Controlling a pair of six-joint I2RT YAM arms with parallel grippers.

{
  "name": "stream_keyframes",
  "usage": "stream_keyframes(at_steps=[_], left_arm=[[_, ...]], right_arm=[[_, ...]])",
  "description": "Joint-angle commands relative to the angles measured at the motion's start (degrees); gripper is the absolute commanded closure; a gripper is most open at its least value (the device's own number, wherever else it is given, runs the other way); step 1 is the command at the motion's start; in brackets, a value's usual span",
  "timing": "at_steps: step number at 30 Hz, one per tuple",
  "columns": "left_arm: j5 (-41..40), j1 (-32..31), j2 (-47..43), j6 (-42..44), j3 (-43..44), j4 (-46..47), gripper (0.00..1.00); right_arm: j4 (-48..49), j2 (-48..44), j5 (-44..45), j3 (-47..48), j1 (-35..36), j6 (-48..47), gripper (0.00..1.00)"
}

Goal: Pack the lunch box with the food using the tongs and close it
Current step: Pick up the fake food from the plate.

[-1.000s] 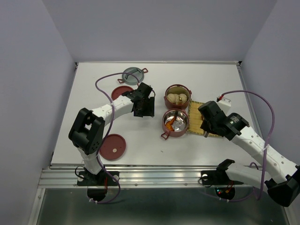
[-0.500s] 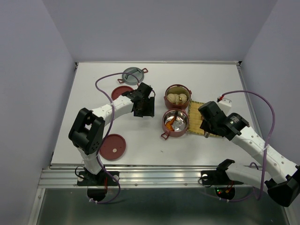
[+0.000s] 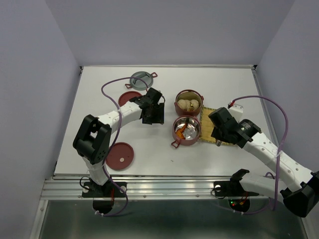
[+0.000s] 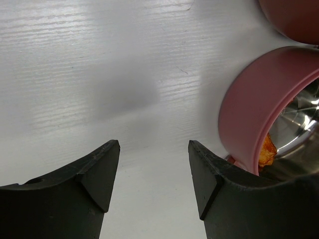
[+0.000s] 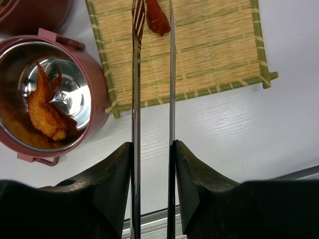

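My right gripper [image 5: 152, 144] is shut on the silver tongs [image 5: 135, 74], one arm against each finger. The tong tips reach over the yellow woven mat [image 5: 214, 50] with a red-orange food piece [image 5: 157, 20] between them. Left of the mat stands the near lunch box bowl [image 5: 101, 94], holding an orange fried piece [image 5: 45, 112]. The far bowl [image 3: 189, 102] holds pale buns. My left gripper [image 4: 154, 144] hangs open and empty over bare table, left of the near bowl [image 4: 249, 109]. The flat red lid [image 3: 120, 156] with its pale dot lies front left.
A second red disc [image 3: 129, 98] and a grey lid with red handles [image 3: 140, 79] lie at the back left, behind my left arm. The table's front edge and metal rail [image 3: 164, 186] run just below the right gripper.
The right gripper's fingers have eased apart a little, letting the tongs' arms spread. The right wrist has shifted slightly left. The left arm has not moved.
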Motion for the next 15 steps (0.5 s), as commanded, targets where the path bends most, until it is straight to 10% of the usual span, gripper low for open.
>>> stream_keyframes(at_steps=[1,15], left_arm=[[-0.6,0.3,-1.5,0.8,0.8,-0.4,0.32],[-0.6,0.3,-1.6,0.7,0.5,0.0,0.32]], right_arm=[[3.8,0.1,1.0,-0.6,-0.3,-1.0,0.57],[5.3,0.7,0.5,-4.0,-0.3,-1.0,0.58]])
